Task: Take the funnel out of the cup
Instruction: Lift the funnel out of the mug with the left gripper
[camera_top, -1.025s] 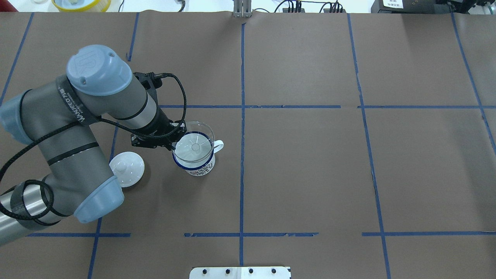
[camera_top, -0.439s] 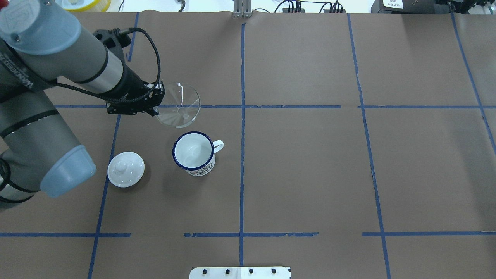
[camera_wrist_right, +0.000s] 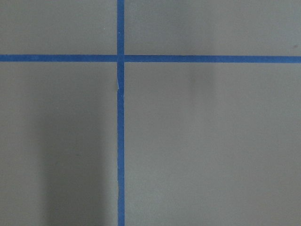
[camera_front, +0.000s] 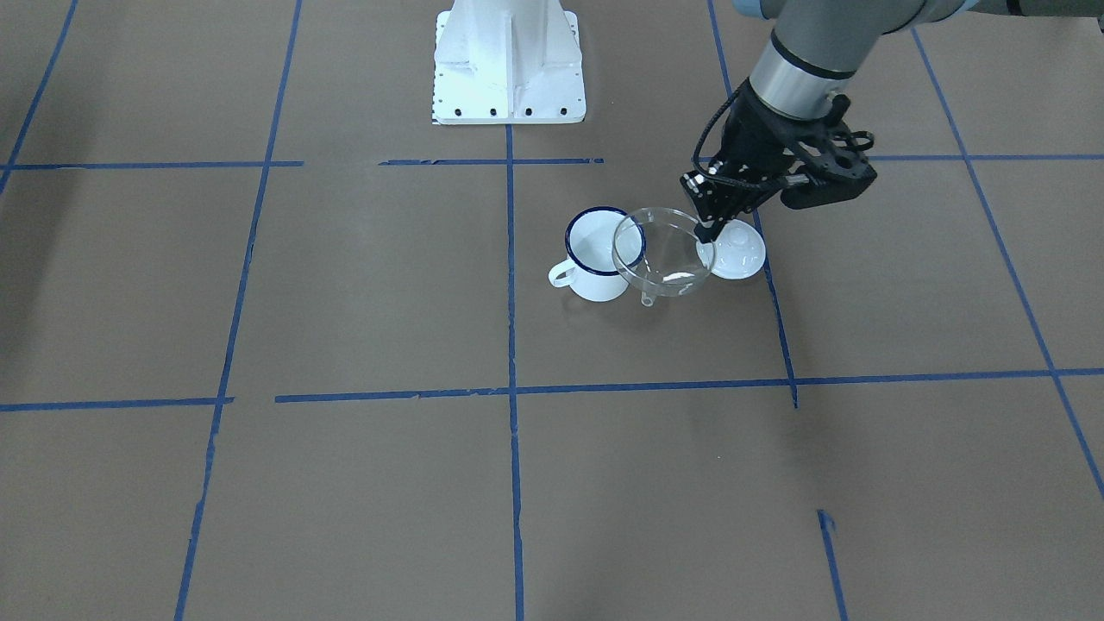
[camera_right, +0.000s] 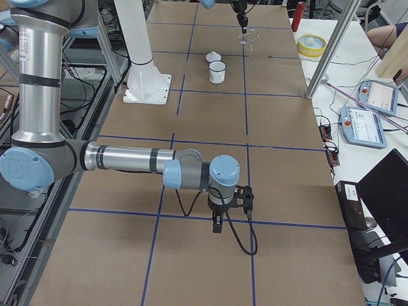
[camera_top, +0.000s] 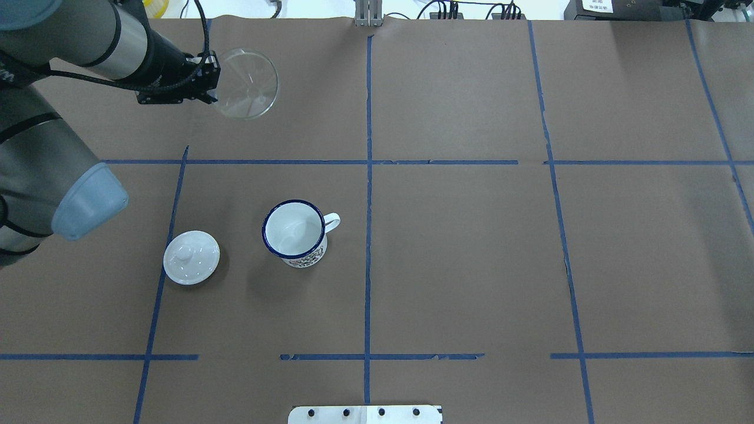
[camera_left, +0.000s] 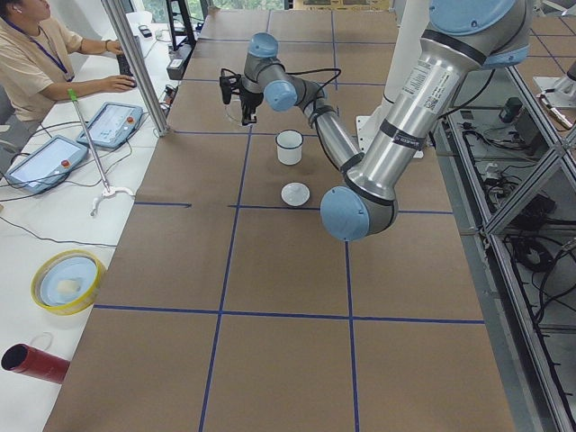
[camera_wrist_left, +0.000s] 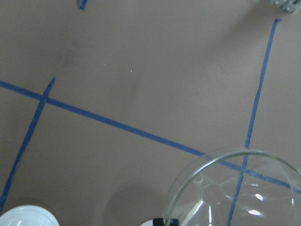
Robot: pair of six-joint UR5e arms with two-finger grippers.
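The clear plastic funnel (camera_top: 244,83) hangs in the air, held by its rim in my left gripper (camera_top: 211,82), which is shut on it. It is up and away from the cup, over the far left part of the table. In the front view the funnel (camera_front: 660,254) overlaps the cup (camera_front: 595,254) only by line of sight. The white mug with a blue rim (camera_top: 293,229) stands upright on the table with nothing in it. The left wrist view shows the funnel's rim (camera_wrist_left: 235,188) close below. My right gripper (camera_right: 217,223) hovers low over bare table far away; I cannot tell its state.
A white knobbed lid (camera_top: 191,257) lies left of the cup. The robot's white base plate (camera_front: 509,78) is at the near edge. A yellow bowl (camera_left: 67,281), tablets and an operator (camera_left: 36,54) are beyond the far edge. Blue tape lines grid the brown table.
My left gripper has lifted the funnel out of the cup and carried it up and toward the far left of the table. The cup and lid have not moved.
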